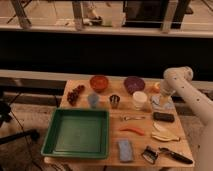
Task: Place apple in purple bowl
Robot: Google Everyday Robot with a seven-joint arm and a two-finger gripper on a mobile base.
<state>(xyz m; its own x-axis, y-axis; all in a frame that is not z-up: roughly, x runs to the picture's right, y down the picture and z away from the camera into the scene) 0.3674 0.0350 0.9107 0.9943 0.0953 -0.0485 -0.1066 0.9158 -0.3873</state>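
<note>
The apple (155, 88) is a small orange-yellow fruit at the table's back right, just right of the purple bowl (134, 84). The purple bowl is round, shallow and dark, and stands at the back edge next to the orange-red bowl (99, 82). My gripper (159, 98) hangs from the white arm (178, 79) that comes in from the right. It is right by the apple, slightly in front of it, and to the right of the white cup (139, 99). Whether it touches the apple is not visible.
A green tray (77, 132) fills the front left. Dark red grapes (75, 94), a blue cup (93, 100) and a metal cup (114, 101) stand mid-table. A red-orange pepper (131, 131), a black block (163, 117), a blue sponge (125, 150) and a black-handled tool (167, 154) lie front right.
</note>
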